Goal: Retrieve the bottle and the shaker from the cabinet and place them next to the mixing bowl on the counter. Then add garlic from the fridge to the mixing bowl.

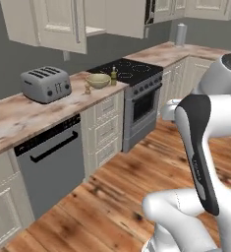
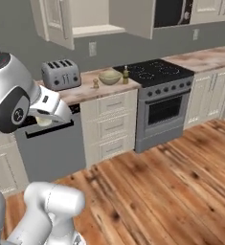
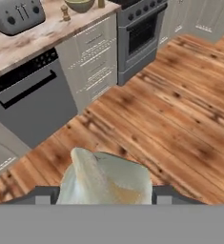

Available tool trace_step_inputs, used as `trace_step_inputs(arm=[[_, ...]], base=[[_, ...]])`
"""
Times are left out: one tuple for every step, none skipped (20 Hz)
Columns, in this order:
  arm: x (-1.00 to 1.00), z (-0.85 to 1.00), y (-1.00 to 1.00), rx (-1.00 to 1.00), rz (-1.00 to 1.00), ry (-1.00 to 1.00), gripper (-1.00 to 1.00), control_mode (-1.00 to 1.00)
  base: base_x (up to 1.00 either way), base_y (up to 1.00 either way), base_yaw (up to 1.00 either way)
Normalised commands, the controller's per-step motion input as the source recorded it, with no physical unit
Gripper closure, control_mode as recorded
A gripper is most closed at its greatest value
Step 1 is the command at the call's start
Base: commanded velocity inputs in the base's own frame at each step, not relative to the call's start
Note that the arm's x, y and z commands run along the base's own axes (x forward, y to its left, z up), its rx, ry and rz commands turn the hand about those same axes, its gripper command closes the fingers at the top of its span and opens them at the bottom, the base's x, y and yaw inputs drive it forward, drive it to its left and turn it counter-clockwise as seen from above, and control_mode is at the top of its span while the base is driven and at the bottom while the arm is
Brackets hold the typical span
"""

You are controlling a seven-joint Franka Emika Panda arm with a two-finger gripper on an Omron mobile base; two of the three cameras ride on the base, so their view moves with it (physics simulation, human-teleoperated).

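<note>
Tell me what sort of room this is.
A home kitchen, rendered: a stove with oven set among cream drawers, a toaster on the stone counter, and wall cabinets above.

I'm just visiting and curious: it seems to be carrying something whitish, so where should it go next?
Probably toward the mixing bowl on the counter. The claw is shut on the garlic out over the floor, while the bottle and shaker already stand beside the bowl.

On the counter (image 1: pixel 18 118), the mixing bowl (image 1: pixel 98 80) sits between the shaker (image 1: pixel 87 90) and the bottle (image 1: pixel 114 76).
</note>
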Motion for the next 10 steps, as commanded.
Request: trace_step_inputs(arm=[[0.00, 0.00, 0.00, 0.00, 0.00, 0.00, 1.00, 1.00], [0.00, 0.00, 0.00, 0.00, 0.00, 0.00, 1.00, 1.00], [0.00, 0.00, 0.00, 0.00, 0.00, 0.00, 1.00, 1.00], [0.00, 0.00, 0.00, 0.00, 0.00, 0.00, 1.00, 1.00], [0.00, 0.00, 0.00, 0.00, 0.00, 0.00, 1.00, 1.00], [0.00, 0.00, 0.00, 0.00, 0.00, 0.00, 1.00, 1.00], [0.00, 0.00, 0.00, 0.00, 0.00, 0.00, 1.00, 1.00], [0.00, 0.00, 0.00, 0.00, 0.00, 0.00, 1.00, 1.00], [0.00, 0.00, 0.00, 0.00, 0.00, 0.00, 1.00, 1.00], [0.00, 0.00, 0.00, 0.00, 0.00, 0.00, 1.00, 1.00]], base=[[1.00, -0.85, 0.33], [1.00, -0.83, 0.35], [1.00, -0.82, 0.35], [1.00, -0.80, 0.36], [1.00, -0.76, 0.36], [1.00, -0.71, 0.37], [1.00, -0.64, 0.37], [1.00, -0.61, 0.38], [1.00, -0.61, 0.38], [1.00, -0.61, 0.39]])
